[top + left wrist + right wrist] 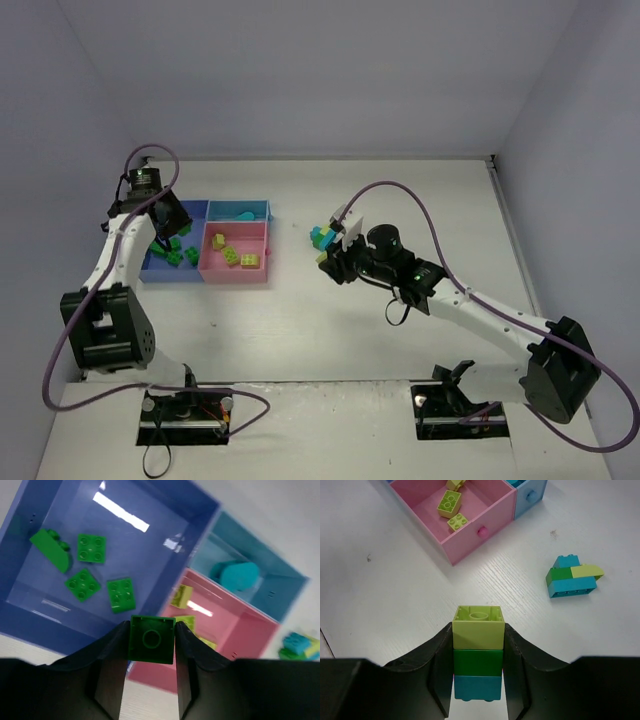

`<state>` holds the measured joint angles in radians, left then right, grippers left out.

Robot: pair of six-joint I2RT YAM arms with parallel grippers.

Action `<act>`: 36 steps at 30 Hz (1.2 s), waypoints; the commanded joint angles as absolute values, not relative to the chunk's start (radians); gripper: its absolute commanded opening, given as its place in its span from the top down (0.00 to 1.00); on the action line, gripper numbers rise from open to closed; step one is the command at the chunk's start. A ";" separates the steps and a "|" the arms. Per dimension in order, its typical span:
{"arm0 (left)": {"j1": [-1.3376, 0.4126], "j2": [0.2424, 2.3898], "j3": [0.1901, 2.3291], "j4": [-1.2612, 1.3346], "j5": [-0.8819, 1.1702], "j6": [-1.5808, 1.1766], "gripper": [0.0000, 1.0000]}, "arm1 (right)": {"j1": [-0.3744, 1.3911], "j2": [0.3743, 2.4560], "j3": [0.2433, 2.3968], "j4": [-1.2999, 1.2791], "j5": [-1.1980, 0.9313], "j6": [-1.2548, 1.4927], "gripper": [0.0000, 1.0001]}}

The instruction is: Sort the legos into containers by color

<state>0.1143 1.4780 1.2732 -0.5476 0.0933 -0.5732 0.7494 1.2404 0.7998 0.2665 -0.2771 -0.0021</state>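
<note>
My left gripper (pixel 166 226) hovers over the blue tray (pixel 152 272) and is shut on a dark green brick (pixel 152 639). Several dark green bricks (pixel 91 548) lie in the blue tray (pixel 150 555). The pink tray (pixel 236 274) holds three yellow-green bricks (pixel 449 502). The narrow light-blue tray (pixel 262 210) holds a teal piece (pixel 235 575). My right gripper (pixel 330 262) is shut on a stack of three bricks (pixel 478 652), yellow-green, dark green and teal, right of the trays. A loose joined cluster of teal, green and yellow-green bricks (pixel 572 576) lies on the table beside it.
Grey-lilac walls close the table at the back and both sides (pixel 560 200). Purple cables (pixel 400 190) loop over both arms. The arm bases stand at the near edge (pixel 185 410). White table shows between the pink tray's front wall (pixel 495 515) and my right gripper.
</note>
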 commanded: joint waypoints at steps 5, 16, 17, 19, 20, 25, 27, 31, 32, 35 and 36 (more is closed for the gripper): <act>0.130 1.611 1.370 -0.529 0.051 -0.525 0.33 | 0.747 1.238 0.845 0.316 -0.291 -0.025 0.99; 0.039 1.407 1.362 -0.586 0.481 -0.542 0.24 | 0.747 1.284 0.936 0.311 -0.389 -0.087 0.95; -0.027 1.395 1.361 -0.594 0.570 -0.541 0.24 | 0.747 1.287 0.949 0.304 -0.403 -0.095 0.95; -0.093 1.364 1.361 -0.606 0.633 -0.541 0.24 | 0.746 1.299 0.966 0.293 -0.432 -0.124 0.95; -0.157 1.356 1.358 -0.607 0.691 -0.541 0.24 | 0.746 1.307 0.986 0.276 -0.460 -0.133 0.95; -0.291 1.328 1.373 -0.633 0.773 -0.566 0.24 | 0.747 1.324 1.035 0.223 -0.511 -0.187 0.94; -0.330 1.330 1.385 -0.646 0.784 -0.568 0.24 | 0.747 1.328 1.052 0.213 -0.522 -0.199 0.94; -0.373 1.336 1.390 -0.637 0.810 -0.575 0.24 | 0.749 1.342 1.081 0.184 -0.551 -0.225 0.93; -0.379 1.339 1.393 -0.638 0.816 -0.572 0.24 | 0.749 1.348 1.084 0.183 -0.555 -0.229 0.93; -0.400 1.358 1.402 -0.649 0.818 -0.555 0.24 | 0.749 1.351 1.091 0.178 -0.572 -0.235 0.92; -0.402 1.361 1.402 -0.656 0.807 -0.554 0.24 | 0.750 1.351 1.089 0.178 -0.575 -0.235 0.92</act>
